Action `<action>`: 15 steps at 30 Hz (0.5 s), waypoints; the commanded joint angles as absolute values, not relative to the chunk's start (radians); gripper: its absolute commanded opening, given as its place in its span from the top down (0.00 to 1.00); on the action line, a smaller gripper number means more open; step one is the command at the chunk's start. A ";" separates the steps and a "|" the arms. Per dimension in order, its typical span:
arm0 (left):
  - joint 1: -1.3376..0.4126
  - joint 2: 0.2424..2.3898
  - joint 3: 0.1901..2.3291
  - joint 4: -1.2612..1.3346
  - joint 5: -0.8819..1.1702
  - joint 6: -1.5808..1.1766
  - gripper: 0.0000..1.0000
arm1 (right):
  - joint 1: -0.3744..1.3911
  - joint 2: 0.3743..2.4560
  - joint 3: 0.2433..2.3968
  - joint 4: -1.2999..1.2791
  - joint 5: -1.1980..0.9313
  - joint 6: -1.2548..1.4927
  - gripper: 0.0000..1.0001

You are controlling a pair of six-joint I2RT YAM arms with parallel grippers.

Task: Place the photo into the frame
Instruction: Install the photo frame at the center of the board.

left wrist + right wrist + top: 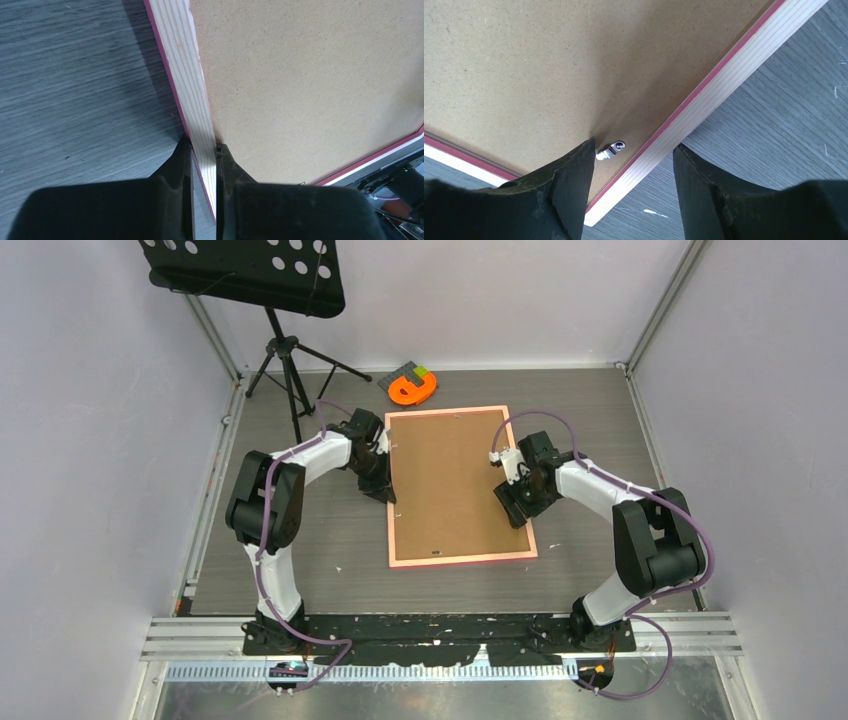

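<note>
here frame (460,559) back up, long axis near-to-far; left hand (202,148) pinching its left rail, right hand (635,146) wide.

front of the frame (460,560) hidden face-down, music stand (220,270) cropped at top edge, orange object (412,390) unidentifiable

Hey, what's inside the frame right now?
A brown backing board fills the frame, with a small metal clip near one edge. Anything beneath the board is hidden.

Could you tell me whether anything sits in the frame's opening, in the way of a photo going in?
Yes: a brown backing board fills the opening of the frame, with a small metal clip lying on it beside one rail.
</note>
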State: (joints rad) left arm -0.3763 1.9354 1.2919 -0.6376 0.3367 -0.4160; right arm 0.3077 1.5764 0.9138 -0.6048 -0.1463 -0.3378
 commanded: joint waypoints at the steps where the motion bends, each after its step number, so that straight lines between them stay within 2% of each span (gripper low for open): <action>1: -0.380 1.971 1.289 -0.608 0.330 -0.354 1.00 | 0.316 1.594 0.905 -0.593 -0.112 -0.351 0.38; 15: -0.379 1.971 1.291 -0.612 0.333 -0.354 1.00 | 0.317 1.587 0.924 -0.612 -0.103 -0.403 0.46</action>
State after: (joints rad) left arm -0.3763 1.9354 1.2919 -0.6376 0.3370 -0.4164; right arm 0.3077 1.5764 0.9165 -0.6086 -0.1326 -0.3496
